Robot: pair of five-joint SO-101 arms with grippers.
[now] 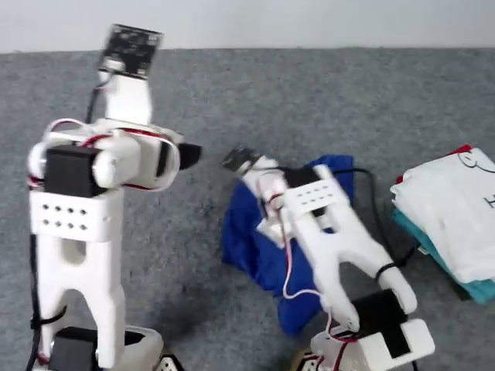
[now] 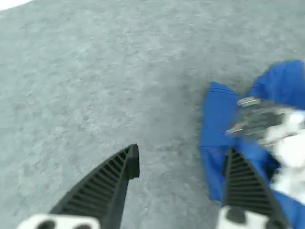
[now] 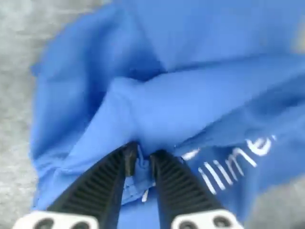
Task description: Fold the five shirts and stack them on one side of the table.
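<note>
A grey, carpet-like desk [image 1: 232, 100] fills the frame below a pale strip of wall [image 1: 309, 19] along the top. The left arm [image 1: 77, 232] stands tall at the left of the frame, white with black motor blocks, with a small circuit board [image 1: 131, 50] at its top in the upper left. The right arm [image 1: 340, 247] rises from the bottom edge, right of centre, and leans up and left over a crumpled blue shirt [image 1: 251, 247] in the middle of the frame. At the right edge, apart from the blue shirt, lies a stack of folded shirts [image 1: 448, 216]: white on top, teal under it, a sliver of red at the back
</note>
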